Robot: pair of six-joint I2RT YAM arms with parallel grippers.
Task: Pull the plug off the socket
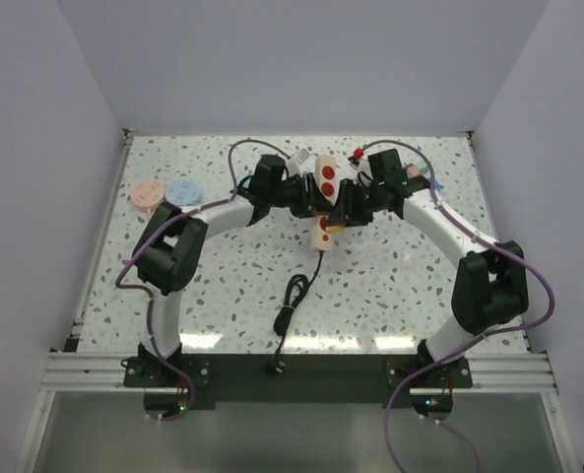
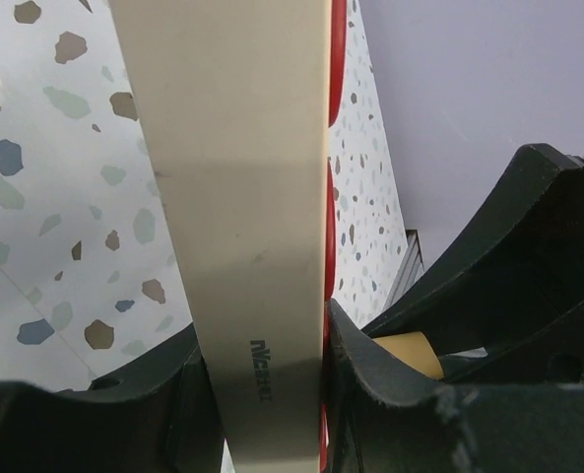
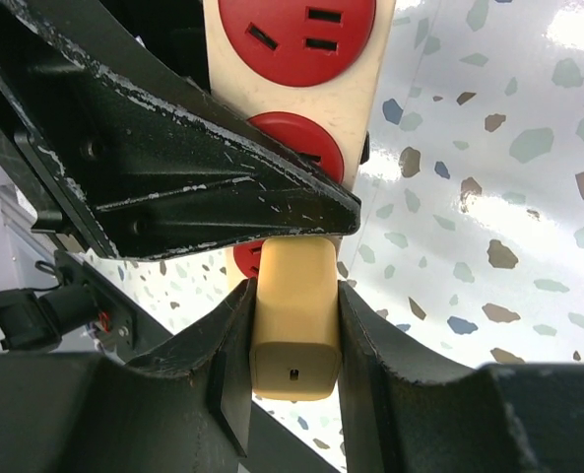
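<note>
Over the counter's (image 1: 223,296) far middle, the left pincer (image 2: 272,394) clamped the stiff, light plastic socket (image 2: 262,197) edgewise; the right pincer (image 3: 293,330) squeezed the rigid, probably slippery plug (image 3: 292,286) by its flanks.

Cable (image 1: 293,294) mid-table, discs (image 1: 150,194) far left

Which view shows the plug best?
The right wrist view: the tan plug sits centred, clamped in the right hand, against a red face of the socket. The left wrist view shows only a tan corner of it; the top view mostly hides it under the right hand.
</note>
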